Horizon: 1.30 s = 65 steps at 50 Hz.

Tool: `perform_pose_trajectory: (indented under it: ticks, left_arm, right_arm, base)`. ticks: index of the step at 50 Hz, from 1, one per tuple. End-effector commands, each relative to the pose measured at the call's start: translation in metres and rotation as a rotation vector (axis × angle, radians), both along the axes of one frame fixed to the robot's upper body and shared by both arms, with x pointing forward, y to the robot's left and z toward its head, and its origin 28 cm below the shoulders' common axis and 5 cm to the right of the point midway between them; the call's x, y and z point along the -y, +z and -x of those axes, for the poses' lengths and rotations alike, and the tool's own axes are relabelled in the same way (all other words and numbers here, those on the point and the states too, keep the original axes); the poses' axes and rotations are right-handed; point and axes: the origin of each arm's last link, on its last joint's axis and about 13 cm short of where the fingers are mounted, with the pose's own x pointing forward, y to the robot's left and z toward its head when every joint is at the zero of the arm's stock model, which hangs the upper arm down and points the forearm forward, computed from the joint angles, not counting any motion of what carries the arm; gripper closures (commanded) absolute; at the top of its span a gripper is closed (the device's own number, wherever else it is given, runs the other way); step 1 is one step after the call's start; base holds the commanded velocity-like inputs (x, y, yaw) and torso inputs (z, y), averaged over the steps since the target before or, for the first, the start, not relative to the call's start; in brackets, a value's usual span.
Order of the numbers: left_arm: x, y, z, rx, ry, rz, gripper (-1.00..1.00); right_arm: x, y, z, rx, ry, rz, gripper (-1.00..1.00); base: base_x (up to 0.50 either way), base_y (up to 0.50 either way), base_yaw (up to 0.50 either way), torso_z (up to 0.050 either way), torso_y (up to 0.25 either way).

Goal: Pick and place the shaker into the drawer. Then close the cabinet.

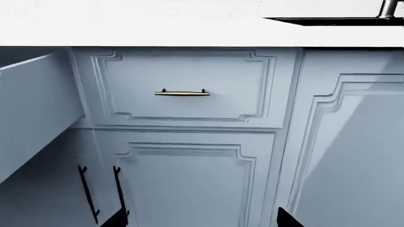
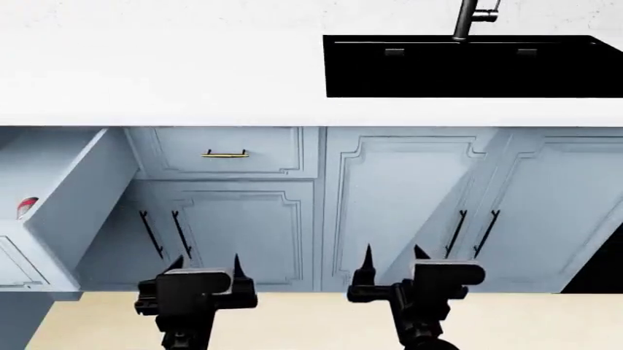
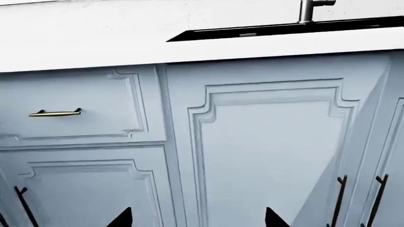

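The drawer (image 2: 68, 189) stands pulled out at the far left of the head view, its pale blue-grey side wall reaching toward the camera, and the shaker (image 2: 28, 206) shows only as a small red patch at the view's left edge, lying inside the drawer; how it lies cannot be told. The left hand (image 2: 206, 266) hangs low in front of the lower cabinet doors, its two dark fingertips spread apart and holding nothing. The right hand (image 2: 392, 255) sits level with it to the right, also parted and holding nothing, in front of a tall panelled door. Neither hand touches the cabinet. Above, the white table (image 2: 156, 73) carries a black sink (image 2: 472, 67) with a metal faucet (image 2: 472, 18). Just right of the open drawer, a closed drawer front bears a small brass handle (image 2: 225, 154), and the doors below have black bar handles (image 2: 163, 233).
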Motion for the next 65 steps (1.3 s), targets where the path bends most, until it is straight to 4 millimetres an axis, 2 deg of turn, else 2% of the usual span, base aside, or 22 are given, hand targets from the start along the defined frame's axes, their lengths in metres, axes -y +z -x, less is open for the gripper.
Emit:
perform_pose_trajectory:
  ticks: [1, 14, 22, 23, 24, 25, 31, 65]
  left_arm:
    - [-0.002, -0.007, 0.001, -0.066, -0.009, 0.047, -1.00]
    - [-0.001, -0.009, 0.000, -0.093, -0.006, 0.008, -1.00]
    - [-0.001, -0.005, 0.004, -0.027, -0.005, 0.008, -1.00]
    - [-0.008, 0.015, 0.003, -0.238, -0.091, 0.013, -1.00]
    - [-0.002, -0.005, 0.004, -0.029, 0.002, 0.015, -1.00]
    - [-0.001, -0.005, 0.004, -0.026, 0.001, 0.014, -1.00]
    - [-0.001, -0.005, 0.005, -0.012, 0.012, 0.033, -1.00]
    - [-0.001, -0.007, 0.005, -0.059, -0.006, 0.060, -1.00]
  right_arm:
    - [0.000, -0.004, 0.002, -0.010, 0.004, 0.006, -1.00]
    - [0.000, -0.005, 0.001, -0.022, 0.006, 0.014, -1.00]
    - [0.000, -0.005, 0.002, -0.013, 0.004, 0.015, -1.00]
    - [0.015, 0.037, -0.001, -0.019, -0.005, 0.230, -1.00]
    - [0.000, -0.003, 0.007, -0.007, 0.003, 0.018, -1.00]
    - [0.000, -0.005, 0.002, -0.012, 0.002, 0.018, -1.00]
    - [-0.001, -0.006, 0.001, -0.025, 0.008, 0.019, -1.00]
    - [-0.001, -0.009, 0.000, -0.069, 0.028, -0.004, -1.00]
  base:
    - [0.00, 0.00, 0.00, 0.000, 0.000]
    - [0.00, 0.00, 0.00, 0.000, 0.000]
    - [0.00, 0.00, 0.00, 0.000, 0.000]
    - [0.00, 0.00, 0.00, 0.000, 0.000]
    - [0.00, 0.00, 0.00, 0.000, 0.000]
    - [0.00, 0.00, 0.00, 0.000, 0.000]
    - [0.00, -0.05, 0.00, 0.000, 0.000]
    - [0.02, -0.50, 0.00, 0.000, 0.000]
